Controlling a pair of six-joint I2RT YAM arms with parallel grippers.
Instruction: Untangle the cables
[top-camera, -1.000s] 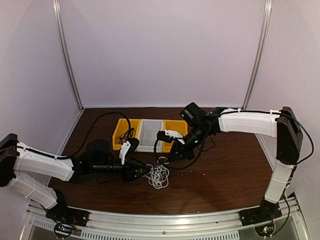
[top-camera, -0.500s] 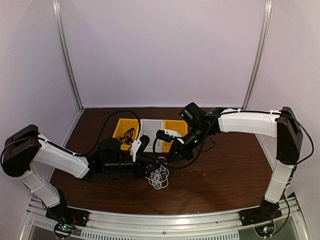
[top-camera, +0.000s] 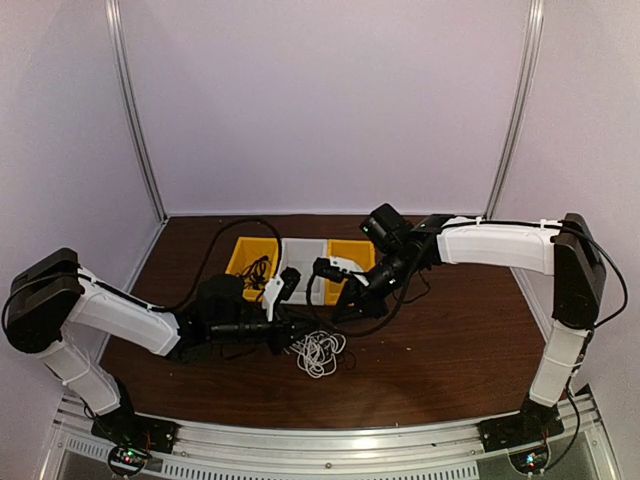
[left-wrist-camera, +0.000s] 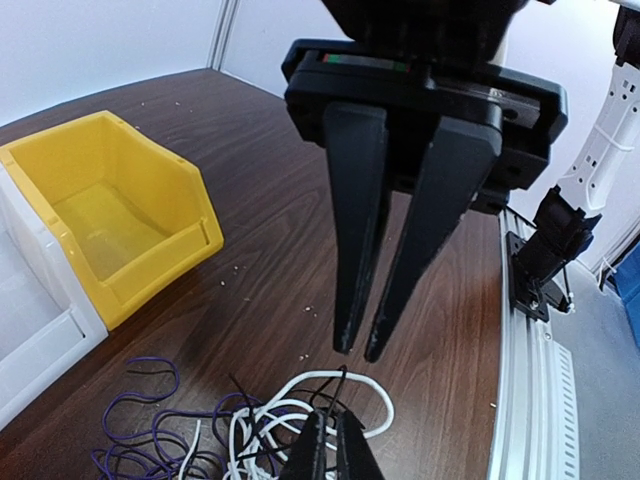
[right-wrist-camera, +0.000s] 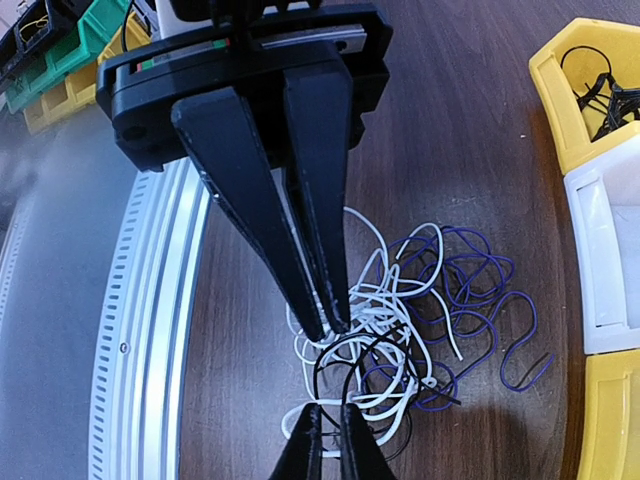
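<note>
Since earlier frame, left hand (right-wrist-camera: 326, 322) gone from wide to pinched; right wrist view shows me its tips on white strands of cables (top-camera: 320, 352), heaped mid-counter (top-camera: 450, 350) before bins (top-camera: 298, 262). Left wrist view shows right hand (left-wrist-camera: 358, 352): narrow slit, empty, just over pile. Top view too coarse for either.

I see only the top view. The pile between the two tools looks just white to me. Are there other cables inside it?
Observer: Yes. The right wrist view shows a purple cable and a black cable looped through the white cable.
Operator: Is the left tool closed?
Observer: The left tool looks shut, with its tips down in the white loops. Whether a strand is pinched, I cannot tell.
Operator: What lies in the yellow bin on the right side?
Observer: Nothing. The left wrist view looks into that bin and it is empty.
</note>
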